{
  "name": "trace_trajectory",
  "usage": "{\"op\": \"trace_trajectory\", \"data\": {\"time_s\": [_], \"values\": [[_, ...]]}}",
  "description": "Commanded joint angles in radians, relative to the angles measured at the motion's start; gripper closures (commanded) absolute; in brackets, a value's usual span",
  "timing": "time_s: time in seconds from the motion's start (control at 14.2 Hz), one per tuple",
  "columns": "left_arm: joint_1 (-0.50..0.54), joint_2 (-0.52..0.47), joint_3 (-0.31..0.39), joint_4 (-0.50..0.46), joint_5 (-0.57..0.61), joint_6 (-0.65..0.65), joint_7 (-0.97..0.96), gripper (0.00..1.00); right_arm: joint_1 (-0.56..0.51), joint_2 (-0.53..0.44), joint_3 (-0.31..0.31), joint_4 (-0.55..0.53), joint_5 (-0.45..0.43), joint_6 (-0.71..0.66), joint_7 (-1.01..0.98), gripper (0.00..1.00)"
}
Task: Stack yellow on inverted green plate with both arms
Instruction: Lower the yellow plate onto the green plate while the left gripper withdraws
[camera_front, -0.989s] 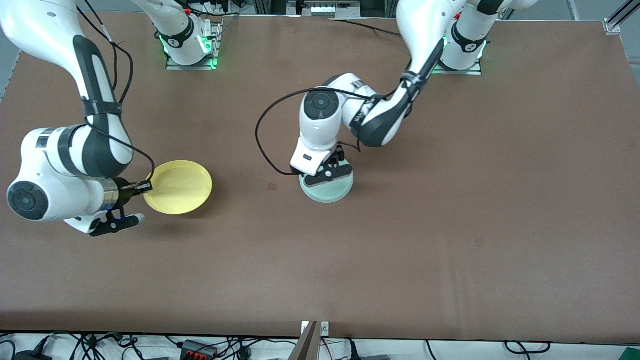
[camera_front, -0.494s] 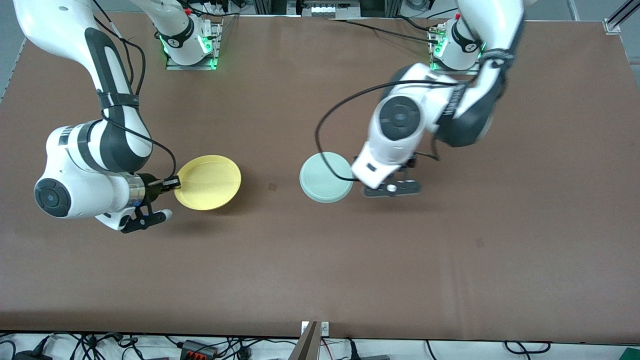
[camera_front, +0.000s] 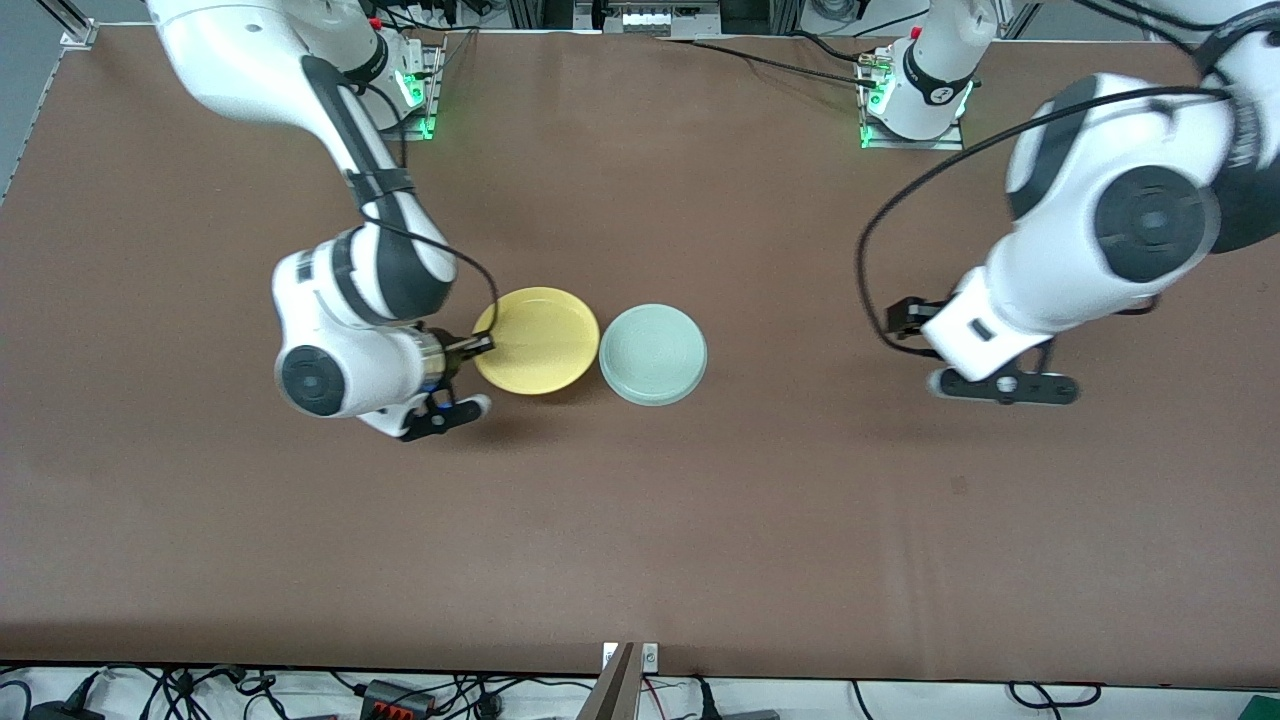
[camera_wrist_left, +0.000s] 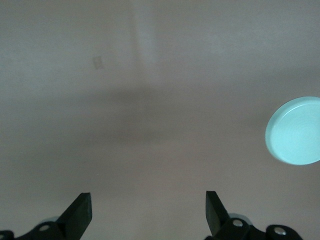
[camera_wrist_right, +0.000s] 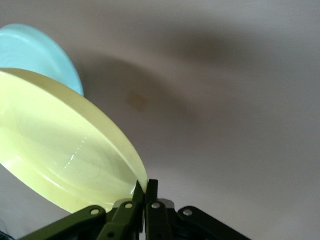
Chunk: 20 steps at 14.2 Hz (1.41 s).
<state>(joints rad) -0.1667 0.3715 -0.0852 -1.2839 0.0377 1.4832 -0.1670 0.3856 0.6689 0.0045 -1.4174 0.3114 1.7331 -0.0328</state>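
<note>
With the right gripper (camera_front: 478, 346) pinching the yellow plate (camera_front: 538, 340) by its rim beside the upside-down green plate (camera_front: 653, 354) mid-tabletop, the step calls for carrying it level and centred over the green one before letting go, while the left gripper (camera_front: 1003, 386), jaws spread and empty, is still moving away toward the left arm's end.

You see the table (camera_front: 640, 560) from high in front; both wrist cameras look down close, sharing the green plate (camera_wrist_left: 295, 131).
</note>
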Motion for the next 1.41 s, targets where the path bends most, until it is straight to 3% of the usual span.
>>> {"op": "trace_trajectory", "data": {"time_s": [0.0, 0.28, 0.42, 0.64, 0.85, 1.34], "values": [[0.07, -0.08, -0.005, -0.026, -0.016, -0.027, 0.096, 0.0, 0.058, 0.031, -0.008, 0.003, 0.034, 0.035, 0.008, 1.0], [0.082, -0.267, 0.033, -0.22, -0.025, 0.006, 0.216, 0.0, 0.157, 0.098, -0.008, 0.005, 0.034, 0.187, 0.134, 1.0], [0.081, -0.325, 0.102, -0.293, -0.065, 0.046, 0.218, 0.0, 0.171, 0.126, -0.008, 0.006, 0.035, 0.253, 0.175, 1.0], [0.081, -0.417, 0.145, -0.446, -0.087, 0.239, 0.215, 0.0, 0.17, 0.156, -0.006, 0.055, 0.116, 0.258, 0.212, 1.0], [0.128, -0.425, 0.136, -0.456, -0.087, 0.258, 0.222, 0.0, 0.171, 0.175, -0.006, 0.058, 0.199, 0.263, 0.218, 1.0], [0.182, -0.428, 0.051, -0.446, -0.075, 0.223, 0.236, 0.0, 0.19, 0.19, -0.006, 0.057, 0.204, 0.249, 0.249, 1.0]]}}
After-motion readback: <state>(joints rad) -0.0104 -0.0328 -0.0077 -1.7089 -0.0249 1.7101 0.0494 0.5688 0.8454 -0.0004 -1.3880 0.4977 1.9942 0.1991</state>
